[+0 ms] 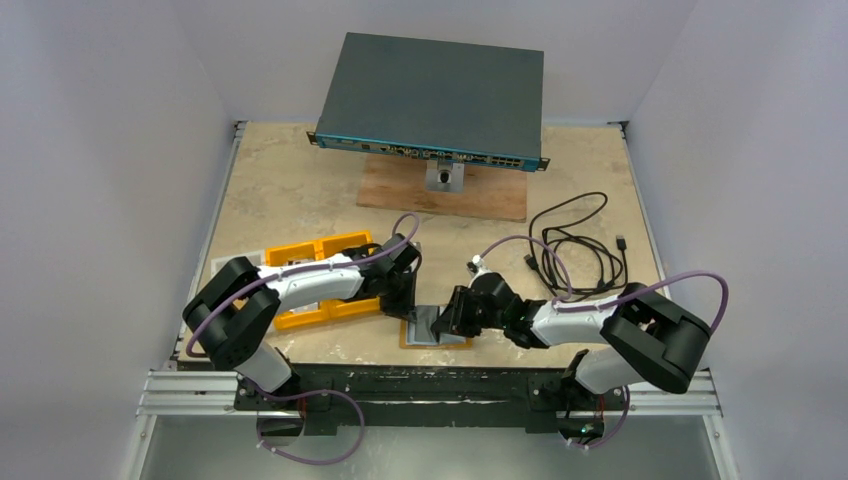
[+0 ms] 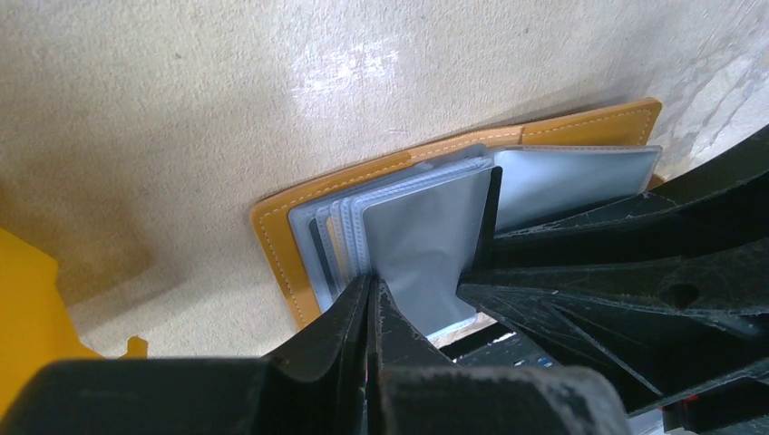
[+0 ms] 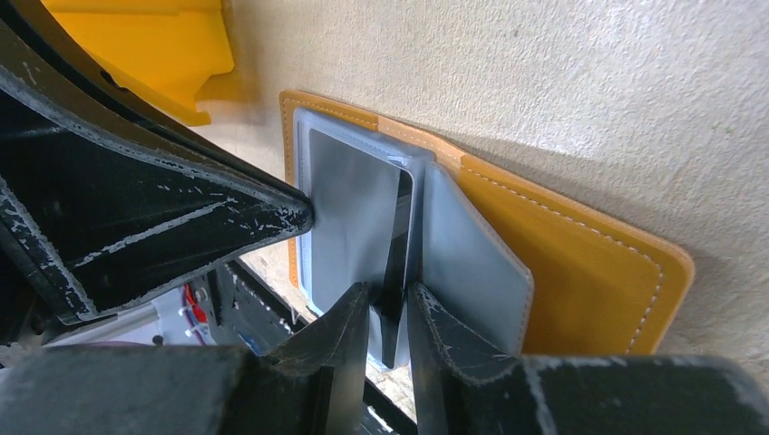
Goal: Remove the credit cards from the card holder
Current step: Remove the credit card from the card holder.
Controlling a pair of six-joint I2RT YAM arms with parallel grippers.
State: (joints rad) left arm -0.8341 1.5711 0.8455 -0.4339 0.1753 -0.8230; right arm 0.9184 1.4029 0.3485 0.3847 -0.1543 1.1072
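Left gripper (image 2: 372,299) jaws pinched shut on a clear plastic sleeve edge; right gripper (image 3: 388,313) jaws narrow, straddling a dark thin grey card (image 3: 396,245) standing in the sleeves. Flat tan-orange stitched leather card holder (image 1: 436,330) lies open on the beige bench (image 1: 300,190), lower centre of top view. Risk: sleeve tears, holder lifts with card, or card slips out of the thin grip

card holder (image 1: 436,328): you see it partly hidden under both grippers overhead.
tray (image 3: 154,41): cut off by frame edge.

Tan card holder (image 3: 580,272), white stitching, grey sleeves (image 3: 349,208).
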